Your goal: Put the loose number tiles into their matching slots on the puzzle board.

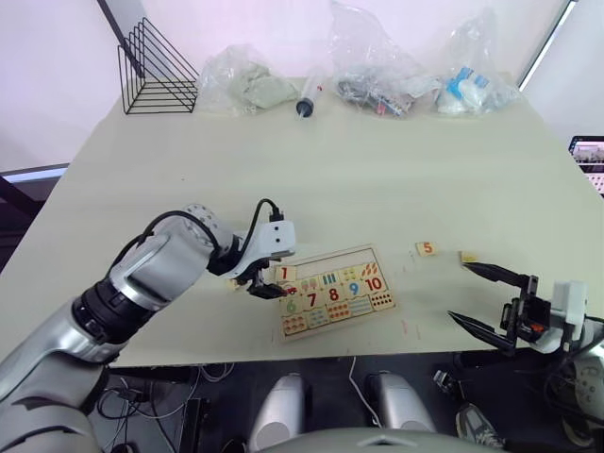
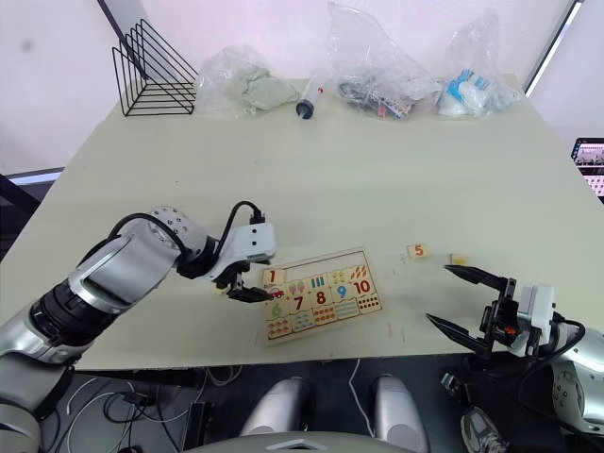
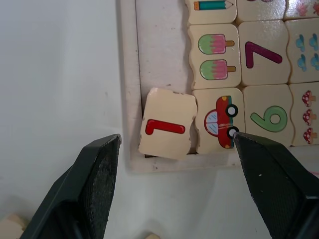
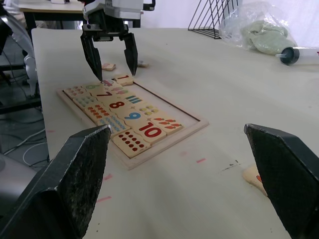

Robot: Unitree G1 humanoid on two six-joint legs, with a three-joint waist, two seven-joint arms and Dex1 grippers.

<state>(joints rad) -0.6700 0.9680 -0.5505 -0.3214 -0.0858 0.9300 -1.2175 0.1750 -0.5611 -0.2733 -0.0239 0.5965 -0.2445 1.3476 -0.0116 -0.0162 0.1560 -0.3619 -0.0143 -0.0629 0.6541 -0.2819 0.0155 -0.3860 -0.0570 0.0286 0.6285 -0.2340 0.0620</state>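
The puzzle board lies near the table's front edge. Its top row of matching slots is bare except at the left corner. There the red 1 tile sits askew, one edge over the frame. My left gripper hovers open just above it, a finger on either side, holding nothing. The orange 5 tile and another loose tile lie right of the board. Two more loose tiles lie just left of the board. My right gripper is open and empty at the front right.
A black wire rack, several plastic bags and a syringe line the table's far edge. A screen shows past the right edge. The table's front edge runs just below the board.
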